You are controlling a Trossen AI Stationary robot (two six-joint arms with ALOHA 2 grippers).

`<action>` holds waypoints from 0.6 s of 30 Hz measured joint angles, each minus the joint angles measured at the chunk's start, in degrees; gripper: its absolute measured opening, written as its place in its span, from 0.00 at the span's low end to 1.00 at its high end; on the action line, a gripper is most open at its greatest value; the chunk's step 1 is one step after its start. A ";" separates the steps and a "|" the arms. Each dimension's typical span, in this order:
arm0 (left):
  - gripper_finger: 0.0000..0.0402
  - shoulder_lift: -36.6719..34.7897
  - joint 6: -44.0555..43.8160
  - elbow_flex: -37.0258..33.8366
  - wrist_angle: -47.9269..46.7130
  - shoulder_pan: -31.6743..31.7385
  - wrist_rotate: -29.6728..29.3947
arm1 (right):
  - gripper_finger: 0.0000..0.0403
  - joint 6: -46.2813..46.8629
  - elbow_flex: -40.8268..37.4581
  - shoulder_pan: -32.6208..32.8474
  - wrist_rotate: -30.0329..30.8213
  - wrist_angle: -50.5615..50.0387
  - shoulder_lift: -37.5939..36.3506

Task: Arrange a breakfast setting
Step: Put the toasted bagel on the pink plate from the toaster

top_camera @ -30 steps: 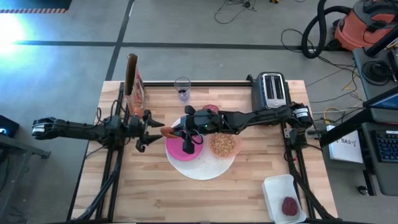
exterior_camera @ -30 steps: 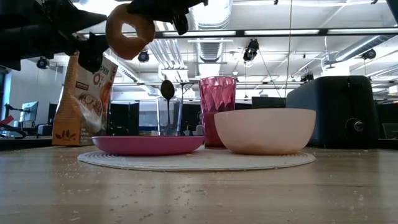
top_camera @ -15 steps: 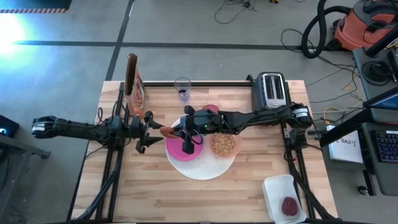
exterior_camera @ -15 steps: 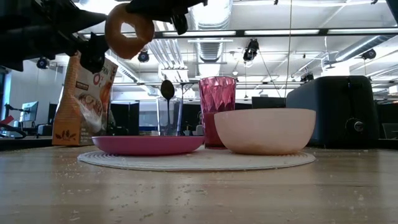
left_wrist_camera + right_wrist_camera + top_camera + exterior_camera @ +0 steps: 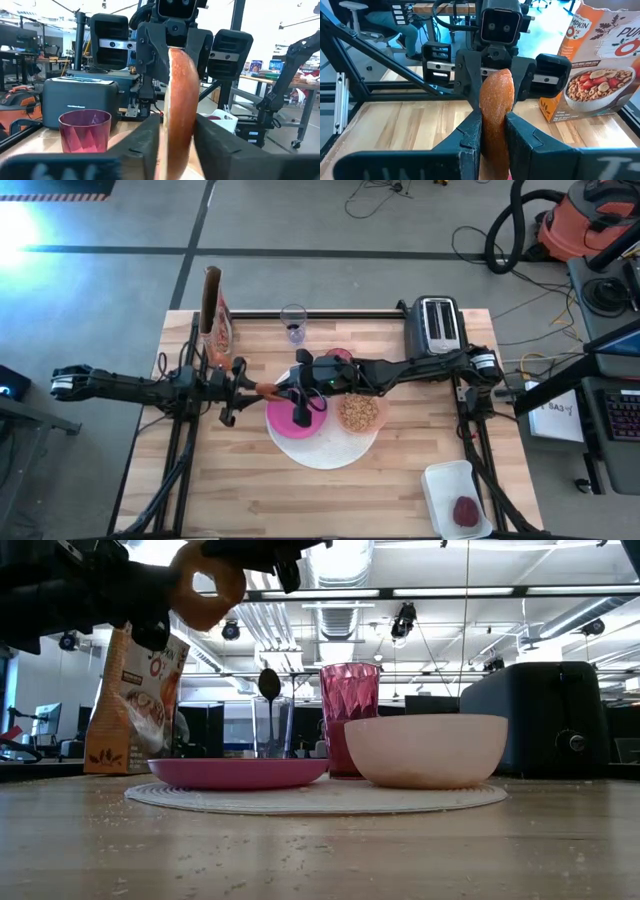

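While both arms meet above left half of counter [image 5: 250, 490], round toasted bread [image 5: 207, 585] hangs high in air – over left rim of magenta plate [image 5: 238, 772], not touching it. Bread stands on edge, hole facing sideways across counter. Right pincer [image 5: 494, 131] squeezes bread from one side. Left pincer [image 5: 176, 135] has fingers on both sides of same bread – grip or small gap, cannot tell. Cereal box [image 5: 215, 320] close behind left arm. Front left and middle of counter bare, lots of room.
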 joint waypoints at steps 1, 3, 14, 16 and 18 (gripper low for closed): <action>0.21 0.02 0.08 0.00 0.00 0.00 0.00 | 0.13 0.01 0.00 0.00 0.06 -0.01 0.00; 0.14 0.00 0.18 0.00 0.03 -0.04 0.02 | 0.13 0.37 0.00 -0.02 0.15 -0.01 0.00; 0.05 0.02 0.22 0.00 -0.17 -0.04 0.11 | 0.18 1.61 0.00 -0.04 -2.25 -1.03 0.00; 0.05 0.02 0.22 0.00 -0.18 -0.04 0.11 | 0.22 1.58 0.00 -0.04 -2.73 -1.41 -0.04; 0.05 0.04 0.21 0.00 -0.23 -0.04 0.03 | 0.28 1.61 0.00 -0.02 -2.80 -2.02 -0.15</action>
